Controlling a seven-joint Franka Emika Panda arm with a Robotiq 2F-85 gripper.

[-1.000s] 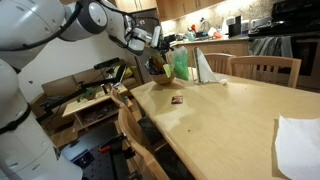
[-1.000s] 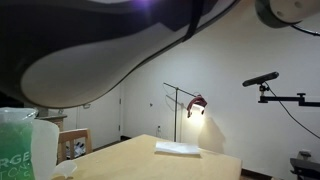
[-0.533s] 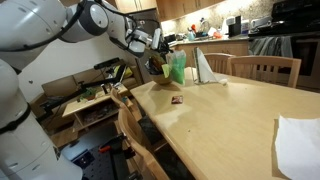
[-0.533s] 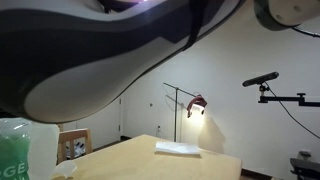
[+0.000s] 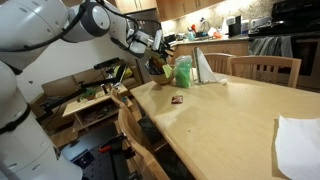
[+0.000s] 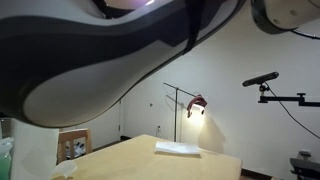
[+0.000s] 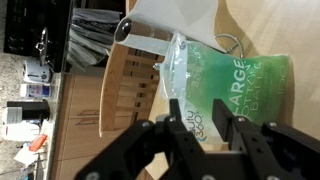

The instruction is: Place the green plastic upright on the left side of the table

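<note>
The hand (image 7: 208,113) had its two fingers spread apart and pinched nothing. The lower edge of the green bag (image 7: 245,85) showed through the gap between them, seemingly just past the pads. In an exterior view the green bag (image 5: 182,70) stood upright on the tabletop (image 5: 230,110), just beside the white pointed paper (image 5: 203,65), on the side of that paper facing the arm. Whether it touched the paper could not be told. The olive bowl (image 5: 157,68) sat on the far side of the bag from the paper.

The step in hand looked like the release that ends the placing. The next move called for drawing the hand straight back, away from the paper, with the fingers wide so that neither pad brushed the soft bag and tipped it.
</note>
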